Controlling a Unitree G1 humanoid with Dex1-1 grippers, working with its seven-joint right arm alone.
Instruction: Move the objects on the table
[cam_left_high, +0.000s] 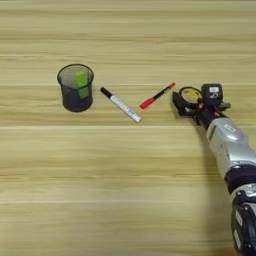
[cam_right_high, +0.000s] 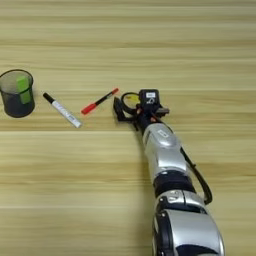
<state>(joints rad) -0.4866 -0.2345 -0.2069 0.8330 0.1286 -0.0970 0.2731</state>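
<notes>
The gripper (cam_left_high: 189, 100) sits at the tape ring (cam_left_high: 190, 95), its black fingers set around the ring; whether they truly clamp it I cannot tell. The red marker (cam_left_high: 157, 95) lies just left of the fingers (nearly touching), the white marker (cam_left_high: 120, 104) further left, the cup (cam_left_high: 76, 87) beyond. Any leftward sweep could knock the red marker rolling across the table (cam_left_high: 125, 190).

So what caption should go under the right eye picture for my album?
Robot's right gripper reaches the black tape ring, beside a red marker, white marker and mesh cup.
</notes>
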